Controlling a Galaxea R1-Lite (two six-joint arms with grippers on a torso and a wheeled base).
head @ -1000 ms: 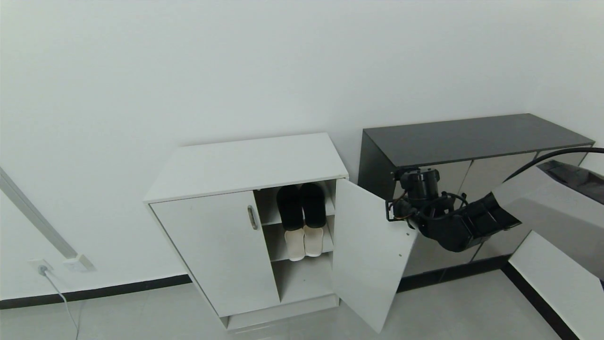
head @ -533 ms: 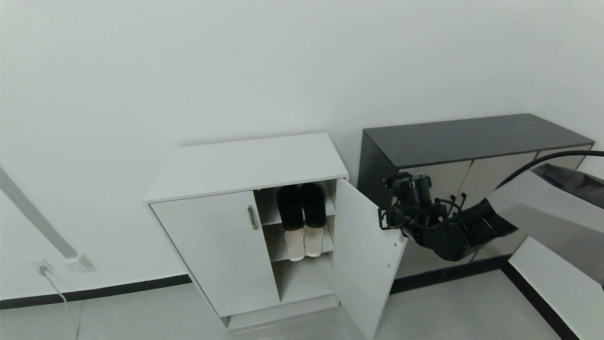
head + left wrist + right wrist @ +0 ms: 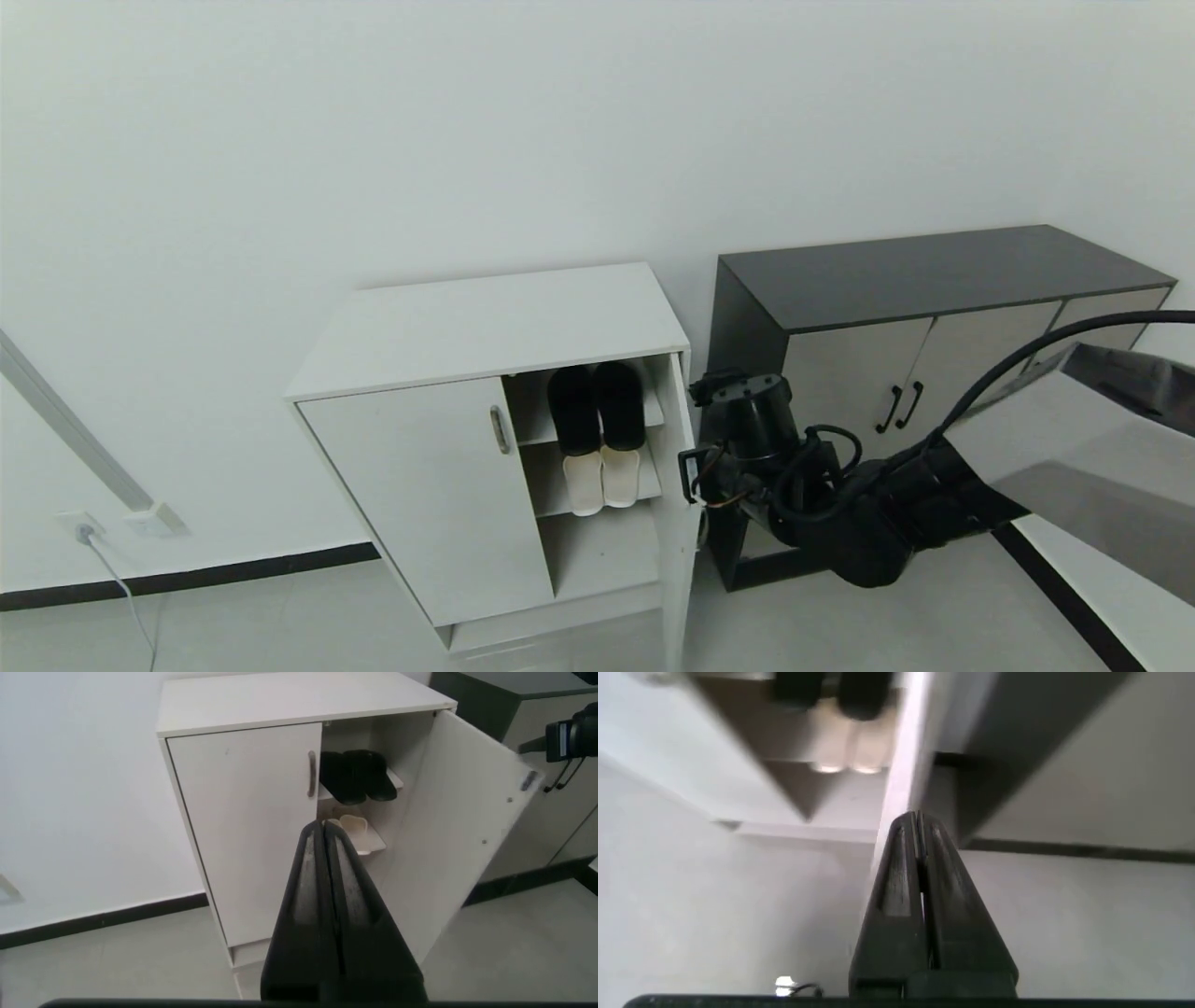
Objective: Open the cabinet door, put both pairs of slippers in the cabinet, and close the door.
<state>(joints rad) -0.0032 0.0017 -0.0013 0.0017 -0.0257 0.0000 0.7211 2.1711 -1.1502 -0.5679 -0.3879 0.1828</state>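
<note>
The white cabinet (image 3: 485, 327) stands against the wall with its left door closed. Its right door (image 3: 680, 523) is partly open and shows edge-on in the head view. A black pair of slippers (image 3: 597, 406) lies on the top shelf, a white pair (image 3: 602, 478) on the shelf below. My right gripper (image 3: 695, 481) is at the door's outer face, near its free edge. Its fingers (image 3: 906, 859) are shut with nothing between them, pointing at the door edge (image 3: 906, 756). My left gripper (image 3: 324, 845) is shut and empty, some way in front of the cabinet (image 3: 243, 793).
A dark cabinet (image 3: 934, 280) with grey doors stands right of the white one, just behind my right arm. On the wall at lower left there is a socket (image 3: 79, 530) with a cable hanging to the floor. Bare floor lies in front.
My right arm has moved left, and the right door has swung with it from wide open to roughly edge-on. The slippers have not moved.
</note>
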